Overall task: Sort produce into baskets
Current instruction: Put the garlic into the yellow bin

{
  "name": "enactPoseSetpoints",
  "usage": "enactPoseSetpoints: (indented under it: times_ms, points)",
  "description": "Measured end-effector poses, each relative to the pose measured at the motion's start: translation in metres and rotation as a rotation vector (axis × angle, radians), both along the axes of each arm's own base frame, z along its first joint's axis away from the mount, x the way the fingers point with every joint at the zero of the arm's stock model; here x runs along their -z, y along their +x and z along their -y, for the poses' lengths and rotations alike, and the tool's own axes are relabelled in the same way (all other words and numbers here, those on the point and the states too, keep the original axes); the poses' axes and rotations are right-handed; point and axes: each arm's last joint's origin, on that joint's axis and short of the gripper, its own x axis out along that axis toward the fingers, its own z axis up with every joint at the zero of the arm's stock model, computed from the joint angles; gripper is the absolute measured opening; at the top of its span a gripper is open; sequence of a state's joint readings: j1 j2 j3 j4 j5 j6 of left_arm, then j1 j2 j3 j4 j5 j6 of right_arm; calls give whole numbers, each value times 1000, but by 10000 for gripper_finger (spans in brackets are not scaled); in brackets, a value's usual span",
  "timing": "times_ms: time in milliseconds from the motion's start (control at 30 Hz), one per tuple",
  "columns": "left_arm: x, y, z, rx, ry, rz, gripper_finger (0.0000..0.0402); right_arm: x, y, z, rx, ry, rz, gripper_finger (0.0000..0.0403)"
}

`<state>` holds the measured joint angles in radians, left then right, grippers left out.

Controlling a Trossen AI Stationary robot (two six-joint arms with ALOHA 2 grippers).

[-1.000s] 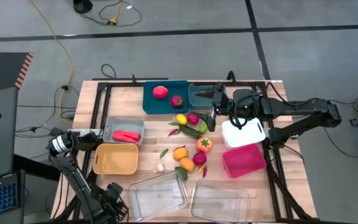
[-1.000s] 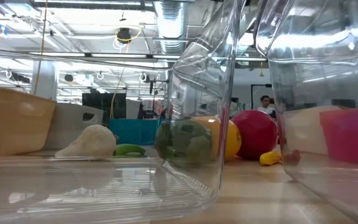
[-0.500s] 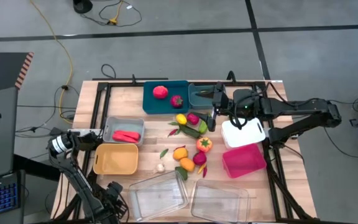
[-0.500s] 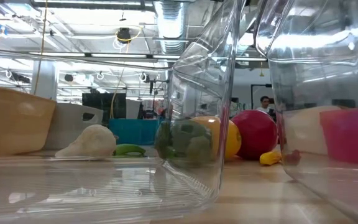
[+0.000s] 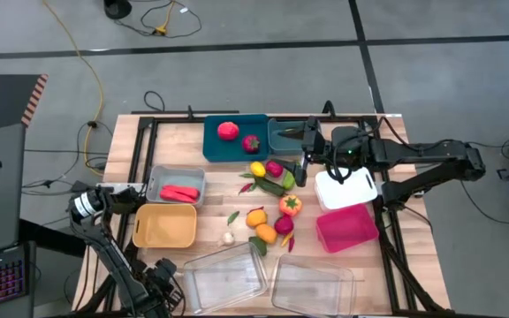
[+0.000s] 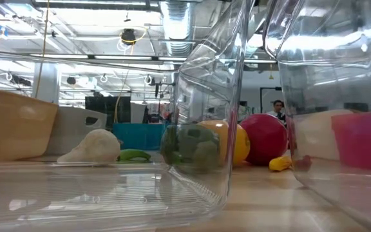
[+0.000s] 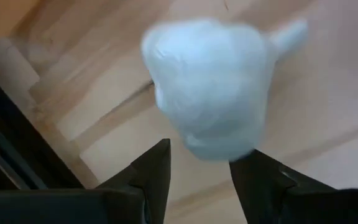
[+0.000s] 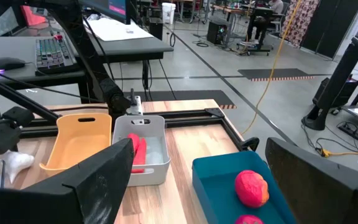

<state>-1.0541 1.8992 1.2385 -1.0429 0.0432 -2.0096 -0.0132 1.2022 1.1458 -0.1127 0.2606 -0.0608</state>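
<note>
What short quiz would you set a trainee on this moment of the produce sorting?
1. True or false: the grey bin holds red produce.
2. Multiple choice: the right gripper, hovering beside the teal bins, is A) open, B) shut on a pepper, C) out of view.
3. Short answer: what colour is the blurred piece just ahead of the left gripper at the table's near left corner?
Key: 1 true; 2 A; 3 white.
</note>
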Motion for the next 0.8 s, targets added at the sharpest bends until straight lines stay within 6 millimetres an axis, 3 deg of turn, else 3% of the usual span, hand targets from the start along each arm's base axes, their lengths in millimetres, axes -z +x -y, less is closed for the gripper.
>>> enactPoseSetpoints:
  times_ms: [267,600,800]
  points:
    - [0,1,2,64,-53,-25,158,0,0,0,0,0,0,393]
    - [0,1,3,27,-95,-96,238,0,0,0,1,0,0,393]
    - [-6,6,3,73,-83,-61,248,0,0,0,0,0,0,393]
